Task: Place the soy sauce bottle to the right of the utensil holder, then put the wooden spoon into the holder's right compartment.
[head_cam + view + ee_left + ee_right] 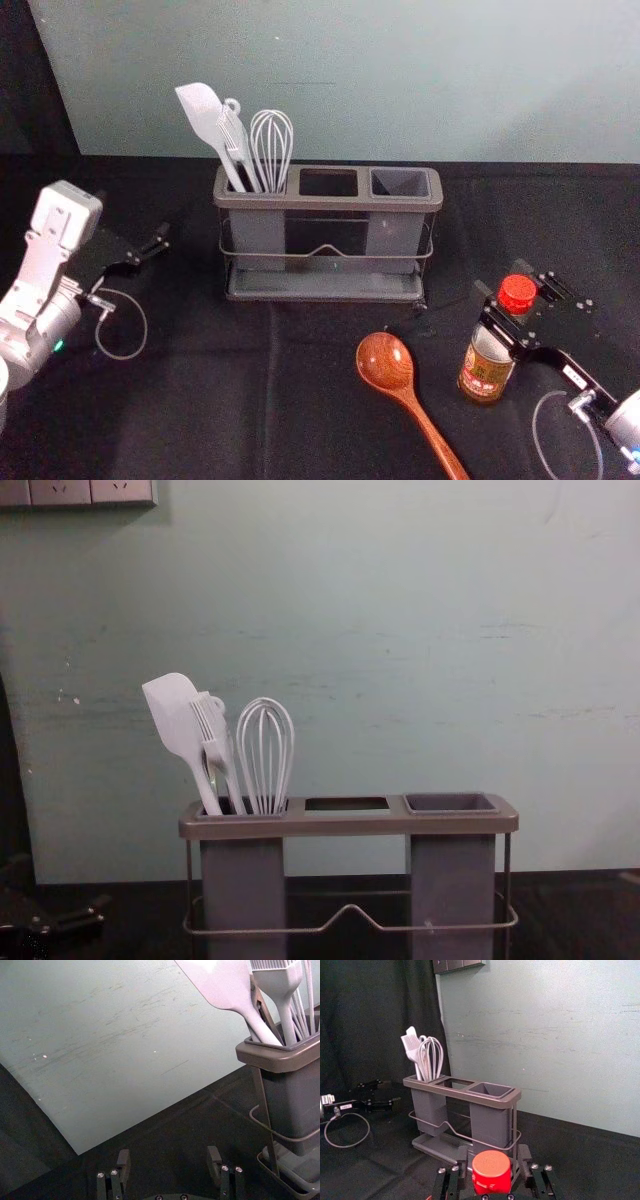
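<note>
Soy sauce bottle (485, 372) count: one. Far left, my left gripper (155, 240), jaws wide. One utensil holder (328, 202), three openings, one whisk (271, 140) in leftmost. One wooden spoon (385, 362) before it. Far right, my right gripper (502, 281) closing on bottle.

White spatula (174, 715), brush (212, 746) and whisk (264, 770) bunched together, black cloth (210, 400); dark curtain (370, 1020), grey-green wall (400, 630), sockets (62, 490) high up
</note>
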Available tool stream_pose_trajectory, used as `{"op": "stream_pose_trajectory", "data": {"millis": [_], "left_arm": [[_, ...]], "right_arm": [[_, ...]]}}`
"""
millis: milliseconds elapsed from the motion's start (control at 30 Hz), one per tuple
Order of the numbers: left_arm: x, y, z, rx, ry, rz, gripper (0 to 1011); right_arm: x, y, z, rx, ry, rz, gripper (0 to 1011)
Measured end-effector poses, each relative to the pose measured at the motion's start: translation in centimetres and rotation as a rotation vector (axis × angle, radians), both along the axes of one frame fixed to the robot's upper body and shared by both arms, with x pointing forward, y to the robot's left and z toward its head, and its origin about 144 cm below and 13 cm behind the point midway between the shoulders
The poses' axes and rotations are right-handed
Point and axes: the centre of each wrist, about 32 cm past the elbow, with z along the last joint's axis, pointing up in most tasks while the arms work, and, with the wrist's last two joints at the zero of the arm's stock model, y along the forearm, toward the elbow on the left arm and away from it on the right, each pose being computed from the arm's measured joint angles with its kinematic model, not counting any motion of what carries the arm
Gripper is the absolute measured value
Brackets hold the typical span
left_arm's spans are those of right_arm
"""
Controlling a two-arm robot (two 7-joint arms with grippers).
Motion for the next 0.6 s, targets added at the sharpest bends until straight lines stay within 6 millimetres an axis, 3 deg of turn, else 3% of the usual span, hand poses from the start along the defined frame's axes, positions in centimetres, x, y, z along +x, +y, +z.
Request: {"op": "stream_pose_trajectory", "data": {"millis": [267,600], "left_arm": [[0.0,0.0,0.0,0.0,0.0,0.0,1005],[0.0,0.0,0.0,0.0,0.0,0.0,1005]], "right_arm": [[-0.22,-0.15,0.05,0.005,0.001,-0.001,404],[-0.59,-0.43,0.67,0.006,-0.017,-0.007,381]]}}
